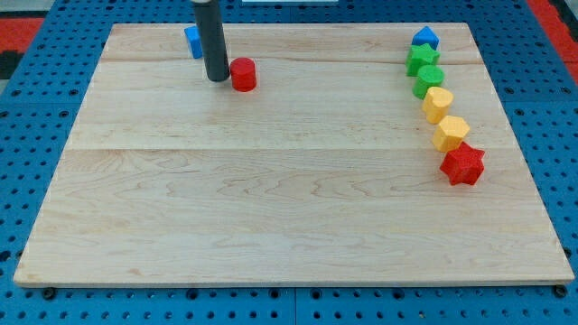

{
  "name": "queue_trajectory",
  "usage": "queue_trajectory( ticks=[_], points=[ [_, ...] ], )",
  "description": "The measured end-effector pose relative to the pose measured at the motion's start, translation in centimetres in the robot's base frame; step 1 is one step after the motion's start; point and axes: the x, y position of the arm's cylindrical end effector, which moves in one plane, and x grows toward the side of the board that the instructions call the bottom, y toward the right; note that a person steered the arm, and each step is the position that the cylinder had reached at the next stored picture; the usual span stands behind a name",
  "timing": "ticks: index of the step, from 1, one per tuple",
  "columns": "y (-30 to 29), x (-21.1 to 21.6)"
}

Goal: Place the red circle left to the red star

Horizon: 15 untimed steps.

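Note:
The red circle (243, 74) lies near the view's top, left of centre, on the wooden board (271, 199). The red star (463, 165) lies far to the view's right, at the lower end of a column of blocks. My tip (218, 79) stands just left of the red circle, close to it or touching it. The dark rod rises from there out of the view's top.
A blue block (192, 40) sits behind the rod at the top left, partly hidden. On the right, a column runs from a blue block (425, 39) through a green star (422, 59), a green block (428, 80), and two yellow blocks (438, 104) (451, 133).

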Motion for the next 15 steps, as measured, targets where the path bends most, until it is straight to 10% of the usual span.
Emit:
queue_trajectory(
  ticks=[3, 15],
  points=[
    [13.5, 5.2],
    [21.2, 20.8]
  ],
)
